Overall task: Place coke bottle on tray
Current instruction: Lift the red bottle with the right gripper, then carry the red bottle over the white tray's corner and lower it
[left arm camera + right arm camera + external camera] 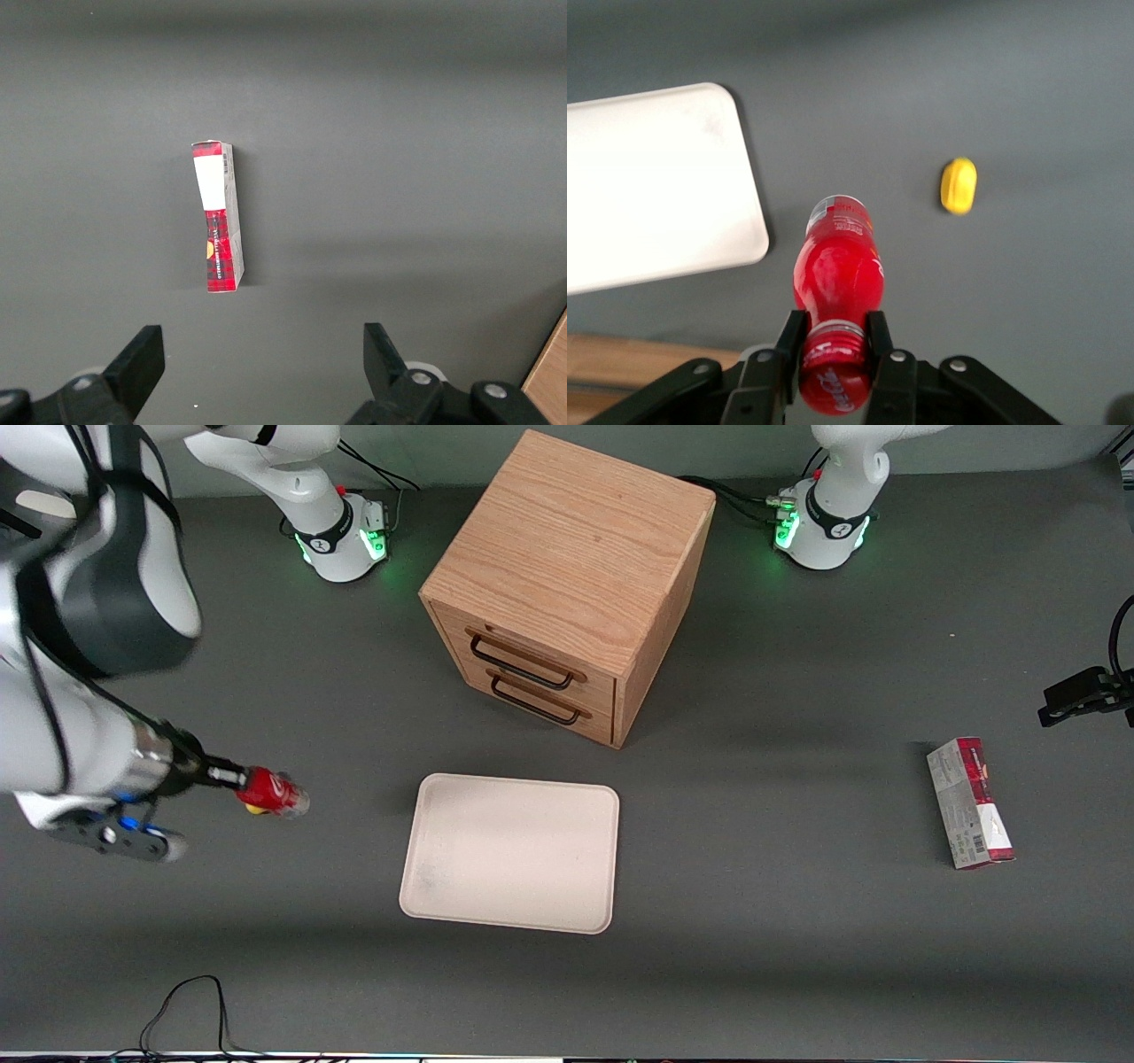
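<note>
Red-capped coke bottle (pixel 837 270) — neck clamped in pincer (pixel 834 343) | aloft beside tray (pixel 511 852) — not over it

Gripper (pixel 835 352) raised (fingers clamped)

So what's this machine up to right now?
The working arm's gripper is shut on a small coke bottle, gripping it by the neck near its red cap and holding it above the table. The cream tray lies beside it, with nothing on it yet, so the bottle is not delivered. A yellow lump lies on the table below, and a wooden drawer cabinet stands farther from the front camera than the tray.
</note>
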